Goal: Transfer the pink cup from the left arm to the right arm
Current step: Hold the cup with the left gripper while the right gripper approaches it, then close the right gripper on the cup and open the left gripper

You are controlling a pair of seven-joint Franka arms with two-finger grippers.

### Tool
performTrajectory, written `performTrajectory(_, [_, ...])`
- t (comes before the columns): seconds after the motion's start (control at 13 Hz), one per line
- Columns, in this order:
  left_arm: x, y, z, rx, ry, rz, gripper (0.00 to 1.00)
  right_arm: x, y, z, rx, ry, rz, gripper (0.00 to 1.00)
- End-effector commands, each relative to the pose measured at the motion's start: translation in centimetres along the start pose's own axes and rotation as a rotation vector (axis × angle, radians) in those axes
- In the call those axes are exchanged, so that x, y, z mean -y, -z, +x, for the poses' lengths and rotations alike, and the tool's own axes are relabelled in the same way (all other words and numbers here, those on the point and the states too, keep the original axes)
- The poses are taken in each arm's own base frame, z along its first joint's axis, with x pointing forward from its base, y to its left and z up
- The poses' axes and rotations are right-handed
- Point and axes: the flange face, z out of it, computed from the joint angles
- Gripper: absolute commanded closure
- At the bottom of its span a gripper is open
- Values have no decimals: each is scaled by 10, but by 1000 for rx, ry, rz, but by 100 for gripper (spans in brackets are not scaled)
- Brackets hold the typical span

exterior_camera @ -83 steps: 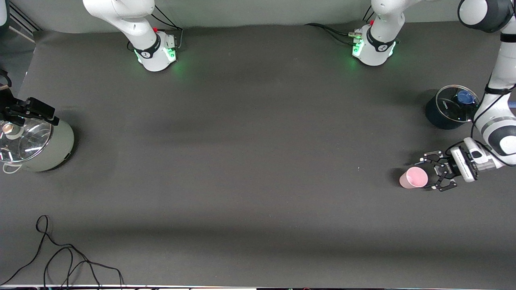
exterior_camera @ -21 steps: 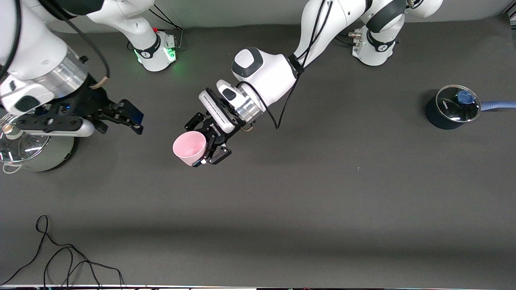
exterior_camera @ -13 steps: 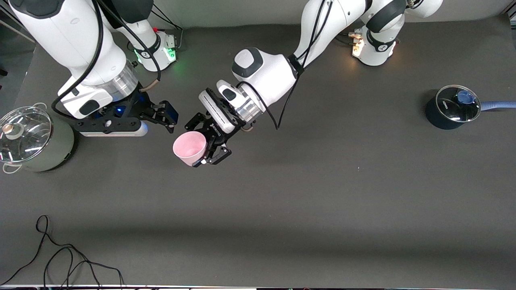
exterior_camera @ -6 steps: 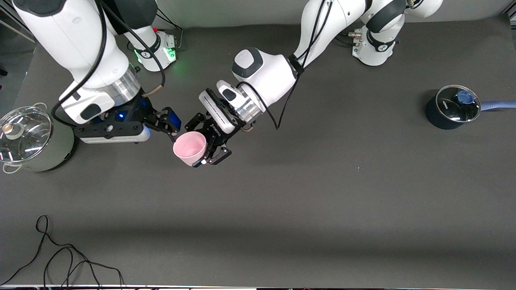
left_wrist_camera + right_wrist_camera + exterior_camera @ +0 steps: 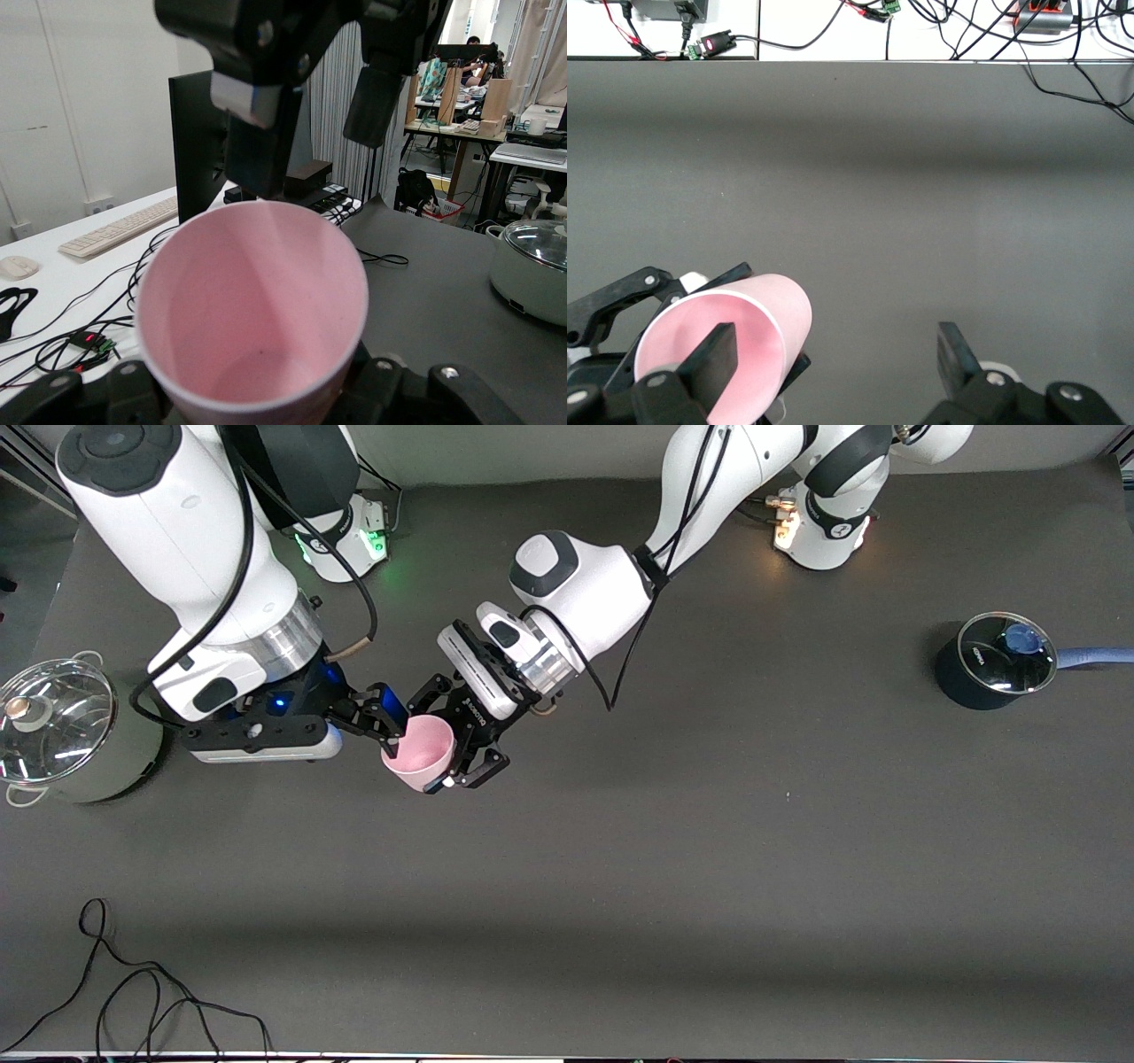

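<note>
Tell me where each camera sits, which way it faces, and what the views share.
Front view: high across the table, facing both arms' bases, left gripper and right gripper.
Left wrist view: on the left wrist, looking into the pink cup it grips; the right gripper's fingers hang above.
Right wrist view: on the right wrist, looking down at the table, open fingers, one in front of the cup's mouth.
All share the cup.

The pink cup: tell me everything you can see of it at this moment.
The pink cup is a small, plain, pale-pink tapered cup with no handle; it looks like plastic and is empty inside. It is held in the air over the table, tilted with its mouth toward the right arm's end. The left gripper is shut on its lower body. The open right gripper has reached its rim, with one finger just outside the mouth and the other well clear of the cup.
</note>
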Motion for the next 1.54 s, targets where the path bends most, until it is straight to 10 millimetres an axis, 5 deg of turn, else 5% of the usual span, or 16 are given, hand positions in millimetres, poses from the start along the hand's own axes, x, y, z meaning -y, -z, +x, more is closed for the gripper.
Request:
performTrajectory(0.0, [-3, 1, 3, -8, 5, 9, 100, 5, -11, 6, 4, -3, 1, 0])
performTrajectory(0.62, [1, 0, 2, -5, -1, 15, 100, 8, -37, 1, 42, 2, -8, 1])
performTrajectory(0.77, [1, 1, 3, -6, -2, 15, 100, 8, -31, 1, 42, -35, 15, 37])
performTrajectory(0.92, [1, 1, 3, -6, -2, 13, 100, 4, -22, 5, 31, -68, 28, 52])
performTrajectory(1.15, [1, 1, 3, -6, -2, 13, 100, 6, -15, 6, 27, -144, 49, 94])
performTrajectory(1.46, [1, 2, 6, -10, -2, 18, 100, 7, -16, 7, 36, -199, 62, 100])
